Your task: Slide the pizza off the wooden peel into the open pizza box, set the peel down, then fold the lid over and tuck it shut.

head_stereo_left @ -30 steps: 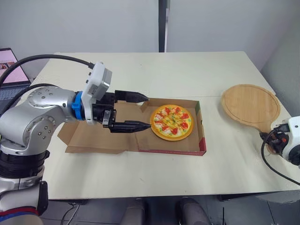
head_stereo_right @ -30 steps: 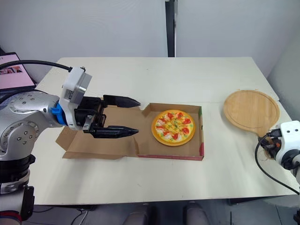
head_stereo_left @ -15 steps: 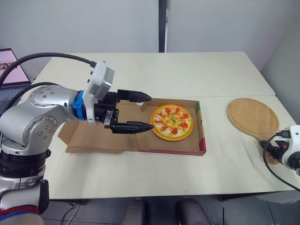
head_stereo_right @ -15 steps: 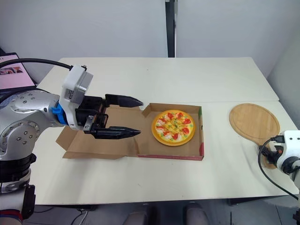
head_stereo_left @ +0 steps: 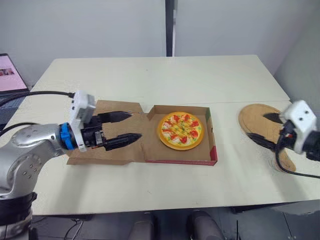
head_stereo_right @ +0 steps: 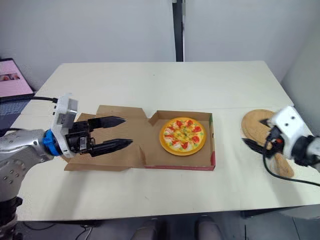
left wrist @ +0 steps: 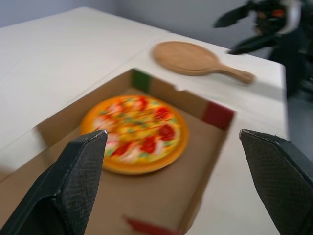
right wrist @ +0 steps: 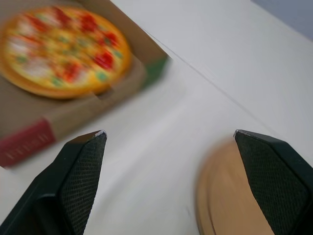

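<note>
Table (head_stereo_left: 150,75): rectangular, pale cream top, matte finish. 1 thin seam line (head_stereo_right: 230,108) runs across the top from side to side.

Wall (head_stereo_left: 75,25): plain grey, standing behind the table's far edge. 1 dark vertical strip (head_stereo_left: 169,27) divides it and meets the far edge near the middle. A second grey surface (head_stereo_left: 305,50) stands just beyond the table's right end.

Laptop (head_stereo_right: 12,84): open, positioned off the table's left end, screen lit pink with some small content, illegible. Its support cannot be determined.

Floor (head_stereo_left: 100,225): dark, seen below the table's near edge; no detail discernible.
</note>
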Robot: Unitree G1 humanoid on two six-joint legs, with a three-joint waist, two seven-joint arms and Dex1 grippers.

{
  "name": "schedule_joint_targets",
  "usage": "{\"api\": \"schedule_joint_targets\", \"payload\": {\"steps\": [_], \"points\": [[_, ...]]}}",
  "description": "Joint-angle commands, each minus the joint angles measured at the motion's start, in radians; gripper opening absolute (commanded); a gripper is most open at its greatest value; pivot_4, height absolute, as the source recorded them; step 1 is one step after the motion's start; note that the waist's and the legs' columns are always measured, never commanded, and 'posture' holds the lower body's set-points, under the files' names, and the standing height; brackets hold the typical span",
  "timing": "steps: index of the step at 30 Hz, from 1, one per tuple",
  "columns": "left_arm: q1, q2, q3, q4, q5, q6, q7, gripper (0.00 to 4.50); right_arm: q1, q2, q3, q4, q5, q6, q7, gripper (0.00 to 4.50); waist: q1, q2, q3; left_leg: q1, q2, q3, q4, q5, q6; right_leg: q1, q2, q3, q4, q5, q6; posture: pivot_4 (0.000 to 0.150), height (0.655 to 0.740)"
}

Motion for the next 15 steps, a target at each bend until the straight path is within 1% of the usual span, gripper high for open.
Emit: {"api": "schedule_joint_targets", "payload": {"steps": [1,4,5,8,12,14,15], "points": [[0.103,-0.066,0.172,-0.047,-0.109,0.048,0.122,4.50,-0.186,0.014,0.156,0.002,0.038,-0.020,0.096,4.47,0.002,0.000,0.000,-0.001,0.000,0.000,0.000,0.000,0.000,0.000,-0.001,0.000,0.000,0.000,0.000,0.150,0.7400],[0.216,-0.145,0.287,-0.061,-0.186,0.071,0.235,4.50,-0.345,0.045,0.281,0.056,0.053,0.011,0.174,4.47,0.003,-0.001,0.000,-0.001,0.000,0.000,0.001,0.000,0.000,0.000,-0.002,-0.001,-0.002,0.002,0.000,0.150,0.7400],[0.252,-0.169,0.321,-0.059,-0.212,0.078,0.274,4.50,-0.382,0.052,0.313,0.076,0.041,0.002,0.193,4.47,0.006,-0.002,0.001,-0.001,-0.001,0.000,0.001,0.000,0.000,-0.001,-0.003,-0.002,-0.002,0.002,0.000,0.150,0.7400],[0.348,-0.241,0.410,-0.048,-0.347,0.103,0.391,4.50,-0.461,0.077,0.378,0.120,0.017,-0.030,0.229,4.47,0.018,-0.003,0.001,-0.002,-0.001,-0.002,0.001,0.000,0.000,-0.001,-0.004,-0.004,-0.002,0.002,0.000,0.150,0.7400],[0.514,-0.361,0.434,-0.088,-0.567,0.100,0.544,4.50,-0.500,0.117,0.399,0.142,0.027,-0.027,0.246,4.47,0.027,-0.003,0.000,-0.003,-0.002,-0.001,0.001,0.000,0.000,-0.002,-0.005,-0.004,-0.002,0.003,0.000,0.150,0.7400],[0.577,-0.427,0.428,-0.098,-0.642,0.061,0.625,4.50,-0.501,0.123,0.403,0.140,0.027,-0.025,0.252,4.47,0.029,-0.003,0.000,-0.003,-0.002,-0.001,0.001,0.000,0.000,-0.002,-0.006,-0.004,-0.003,0.003,0.000,0.150,0.7400],[0.599,-0.460,0.424,-0.099,-0.661,0.037,0.668,4.50,-0.500,0.123,0.404,0.136,0.026,-0.022,0.256,4.47,0.031,-0.003,0.000,-0.003,-0.002,-0.001,0.001,0.000,0.000,-0.002,-0.006,-0.004,-0.003,0.003,0.000,0.150,0.7400]]}}
